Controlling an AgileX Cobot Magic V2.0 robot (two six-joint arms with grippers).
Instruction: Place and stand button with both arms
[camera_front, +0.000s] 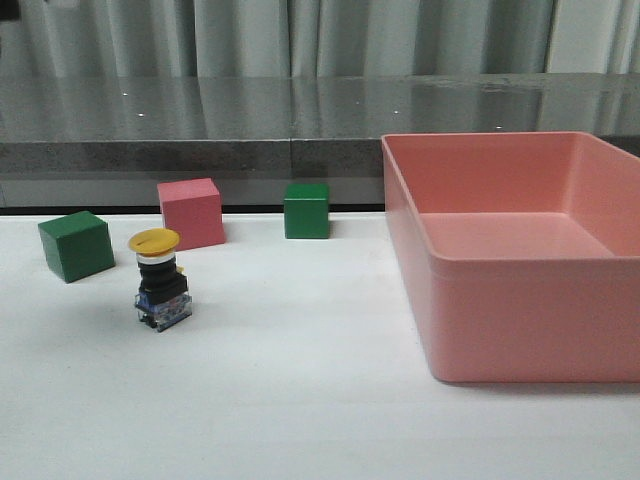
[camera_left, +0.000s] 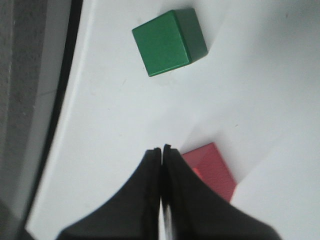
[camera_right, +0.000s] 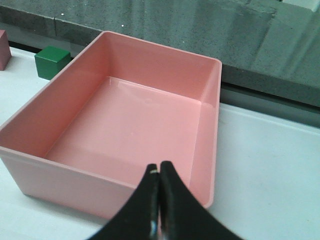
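On the white table (camera_front: 300, 400), left of the pink bin (camera_front: 520, 330), the button (camera_front: 160, 280) stands upright, cap up. Left gripper (camera_left: 162, 150) and right gripper (camera_right: 159, 167) pressed together, empty. Standing looks done; next probably just keeping clear.

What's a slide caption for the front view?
Yellow-capped button upright on the white table, three cubes behind, empty pink bin at right.

A white table (camera_front: 320, 400) fills the foreground under soft, even light, and behind its far edge runs a long grey speckled stone ledge (camera_front: 200, 130) with a glossy top, backed by pale grey-green curtains (camera_front: 300, 35) hanging in vertical folds across the whole rear wall.
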